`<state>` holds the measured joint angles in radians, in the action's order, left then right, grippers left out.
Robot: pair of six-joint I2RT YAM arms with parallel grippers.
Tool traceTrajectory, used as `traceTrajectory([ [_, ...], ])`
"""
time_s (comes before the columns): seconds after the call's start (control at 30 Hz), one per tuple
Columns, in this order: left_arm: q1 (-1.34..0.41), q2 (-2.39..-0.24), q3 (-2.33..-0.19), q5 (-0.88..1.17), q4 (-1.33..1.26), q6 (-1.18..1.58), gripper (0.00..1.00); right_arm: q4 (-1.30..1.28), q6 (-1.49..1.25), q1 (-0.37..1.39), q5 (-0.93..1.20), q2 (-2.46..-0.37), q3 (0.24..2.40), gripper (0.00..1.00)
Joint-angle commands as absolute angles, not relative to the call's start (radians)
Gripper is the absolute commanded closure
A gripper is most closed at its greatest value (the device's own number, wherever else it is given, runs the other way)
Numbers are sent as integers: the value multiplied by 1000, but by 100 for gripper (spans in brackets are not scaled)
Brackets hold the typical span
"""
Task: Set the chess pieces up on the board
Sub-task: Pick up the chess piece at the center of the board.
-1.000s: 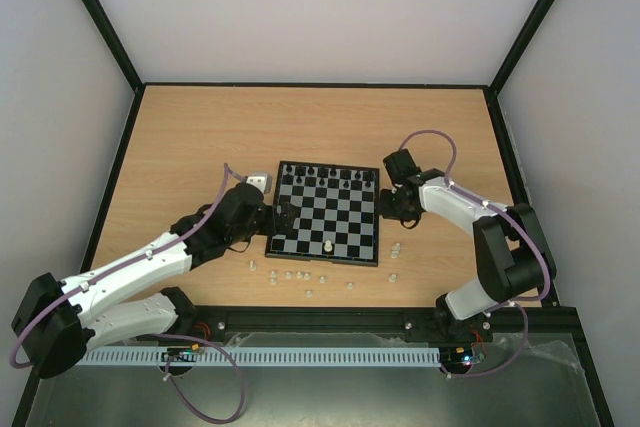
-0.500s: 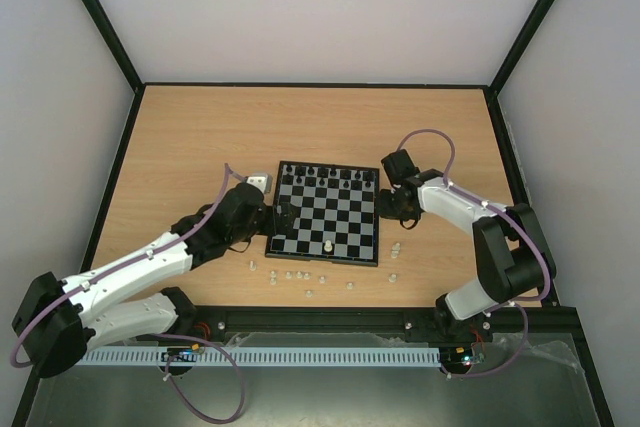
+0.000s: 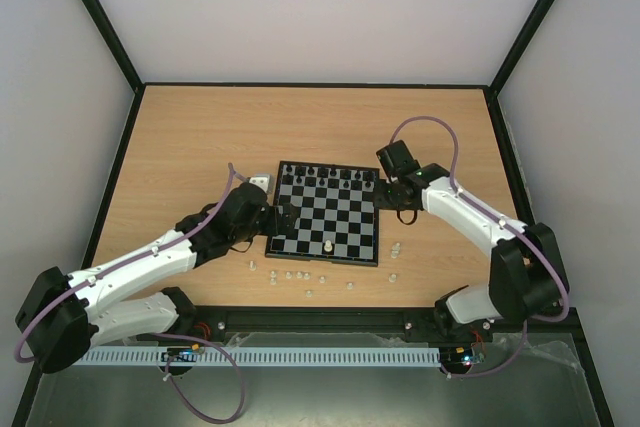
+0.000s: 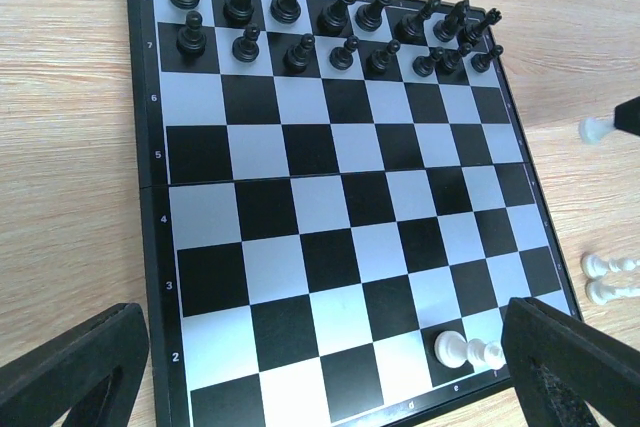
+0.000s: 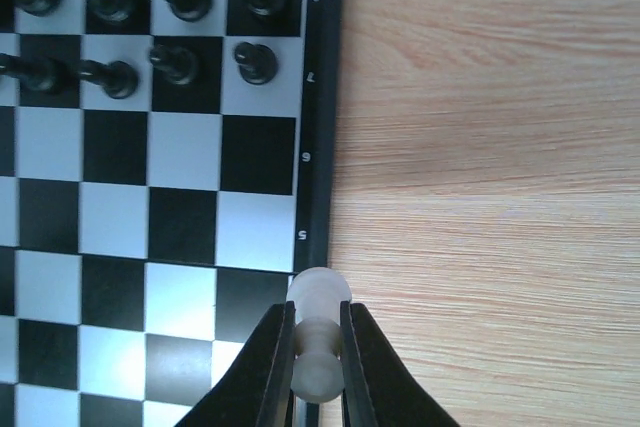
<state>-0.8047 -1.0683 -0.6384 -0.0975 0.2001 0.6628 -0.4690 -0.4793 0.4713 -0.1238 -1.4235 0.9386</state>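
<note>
We judged the black side finished and the white side barely begun. The black pieces (image 4: 300, 52) filled the two ranks of the board (image 3: 340, 215) nearest the far edge of the bench (image 3: 190, 137). The board itself lay about mid-bench, somewhat toward the near edge. The right gripper (image 5: 318, 339) was pinching a white pawn (image 5: 319, 293) by its stem, just over the board's border on the side facing the bench's right edge. The left gripper (image 4: 320, 347) hung with its fingers spread wide and nothing between them, at the board's side toward the left edge. As we read it, the next move called for carrying the pawn inward to a square in the second row from the bench's near edge, then lowering it upright before letting go. Only the right wrist view showed that grip plainly, since from overhead the pawn was too small to make out. The left wrist view showed a lone white piece (image 4: 453, 349) apparently lying on its side in the board's nearest rows. The overhead view alone showed the loose white pieces (image 3: 289, 274) scattered between the board and the near edge.
</note>
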Motion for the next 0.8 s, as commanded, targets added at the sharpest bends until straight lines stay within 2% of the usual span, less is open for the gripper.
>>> traceTrajectory([
  [0.0, -808, -1071, -638, -107, 182, 673, 1, -581, -482, 493, -149, -1369, 983, 90],
  [0.77, -809, -1050, -601, -104, 154, 682, 0, -693, -507, 642, -158, -1313, 1101, 90],
])
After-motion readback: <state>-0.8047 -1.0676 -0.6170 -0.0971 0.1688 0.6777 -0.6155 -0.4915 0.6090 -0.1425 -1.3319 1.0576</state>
